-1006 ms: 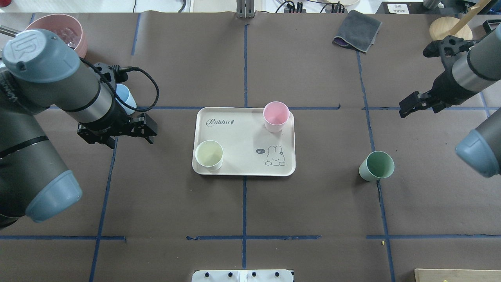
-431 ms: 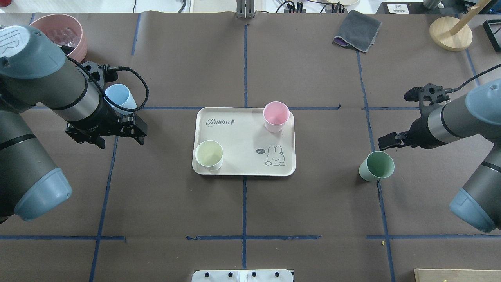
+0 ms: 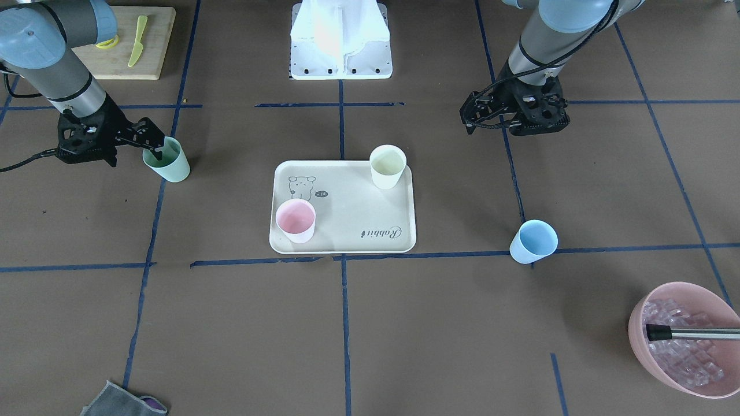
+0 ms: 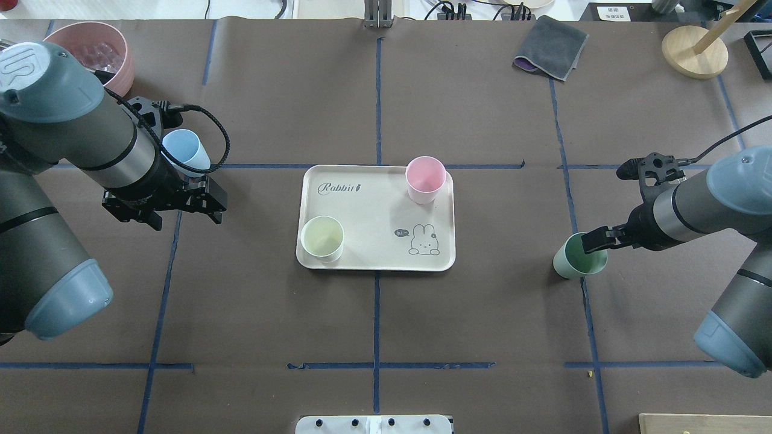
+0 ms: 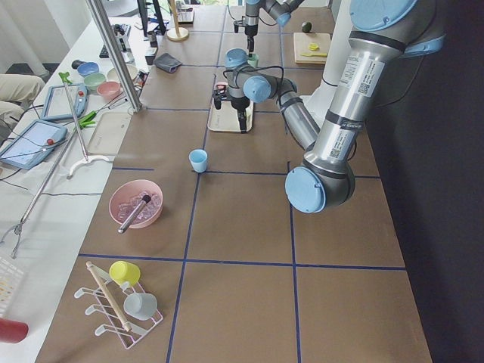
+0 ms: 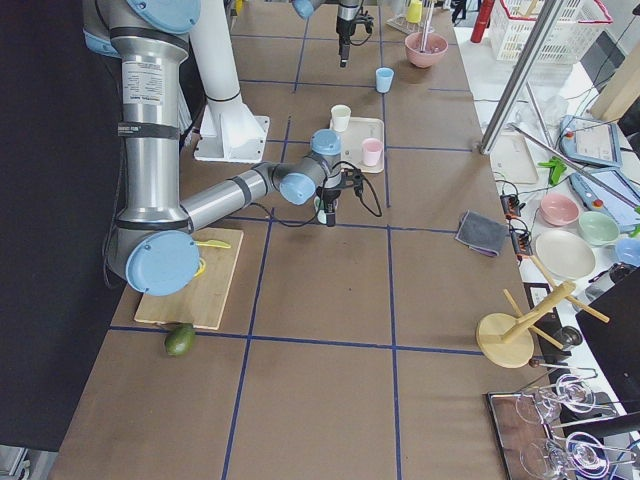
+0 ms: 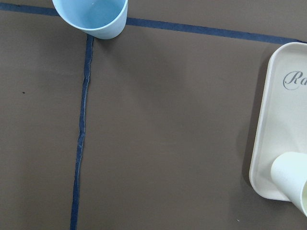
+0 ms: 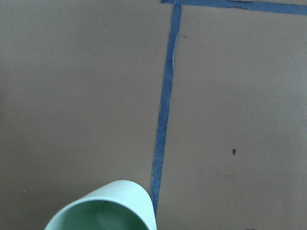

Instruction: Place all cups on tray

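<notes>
The cream tray [image 4: 374, 205] lies at the table's middle. A pink cup [image 4: 426, 178] stands on its far right corner and a cream-white cup [image 4: 322, 239] on its near left corner. A green cup [image 4: 579, 256] stands on the table right of the tray. My right gripper [image 4: 594, 242] is open at that cup's rim, one finger over its mouth; the front view [image 3: 155, 144] shows the same. A light blue cup [image 4: 187, 150] stands on the table left of the tray. My left gripper [image 4: 216, 199] is open and empty, just nearer than the blue cup.
A pink bowl [image 4: 90, 51] of ice cubes stands at the far left corner. A grey cloth [image 4: 552, 47] and a wooden stand [image 4: 693, 51] lie at the far right. A cutting board [image 3: 124, 43] lies by the robot's base [image 3: 340, 40].
My right gripper has come down and toward me, from above the far right table to the green cup's rim. My left gripper has drifted slightly left. No cup has moved.
</notes>
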Robot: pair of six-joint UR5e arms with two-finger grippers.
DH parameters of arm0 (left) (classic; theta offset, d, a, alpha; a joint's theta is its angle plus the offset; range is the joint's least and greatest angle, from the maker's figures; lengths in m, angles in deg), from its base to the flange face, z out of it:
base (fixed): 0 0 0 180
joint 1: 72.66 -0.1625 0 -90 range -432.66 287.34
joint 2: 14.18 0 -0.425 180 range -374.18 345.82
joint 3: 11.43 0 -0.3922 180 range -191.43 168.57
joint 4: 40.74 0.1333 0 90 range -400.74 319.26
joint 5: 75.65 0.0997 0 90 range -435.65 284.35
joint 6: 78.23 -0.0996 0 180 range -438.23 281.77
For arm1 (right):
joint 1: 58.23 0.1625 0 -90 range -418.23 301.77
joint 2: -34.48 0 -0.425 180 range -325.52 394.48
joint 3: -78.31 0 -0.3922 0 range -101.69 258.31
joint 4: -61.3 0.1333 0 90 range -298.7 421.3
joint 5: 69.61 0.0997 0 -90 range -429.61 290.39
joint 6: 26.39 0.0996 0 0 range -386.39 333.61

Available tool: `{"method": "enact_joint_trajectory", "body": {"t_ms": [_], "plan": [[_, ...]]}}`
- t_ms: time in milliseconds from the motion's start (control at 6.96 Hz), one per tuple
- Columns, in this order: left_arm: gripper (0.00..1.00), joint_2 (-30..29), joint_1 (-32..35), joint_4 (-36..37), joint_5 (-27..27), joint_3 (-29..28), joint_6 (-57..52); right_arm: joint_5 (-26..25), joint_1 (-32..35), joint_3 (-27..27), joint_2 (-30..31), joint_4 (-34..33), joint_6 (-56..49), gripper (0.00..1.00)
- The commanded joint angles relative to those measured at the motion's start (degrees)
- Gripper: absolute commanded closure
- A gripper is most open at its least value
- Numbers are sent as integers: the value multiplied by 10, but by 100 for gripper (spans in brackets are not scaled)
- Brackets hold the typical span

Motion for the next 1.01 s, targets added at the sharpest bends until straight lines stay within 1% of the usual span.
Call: {"method": "enact_joint_trajectory", "body": {"t_ms": [0,144,288,431,719,862], "plan": [[0,0,-1,0,1,-2,0,3,-13,-1,-2,-1,-1,84],[0,0,-1,0,1,-2,0,4,-14,1,-7,-1,2,95],[0,-1,-1,0,0,-2,0,6,-14,2,-22,-6,3,99],[0,-1,-2,0,0,-2,0,17,-14,3,-32,-8,13,100],[0,-1,-2,-1,1,-2,0,28,-19,-2,-87,-11,72,100],[0,-1,-3,-1,1,-2,0,25,-34,-7,-156,-73,111,100]]}}
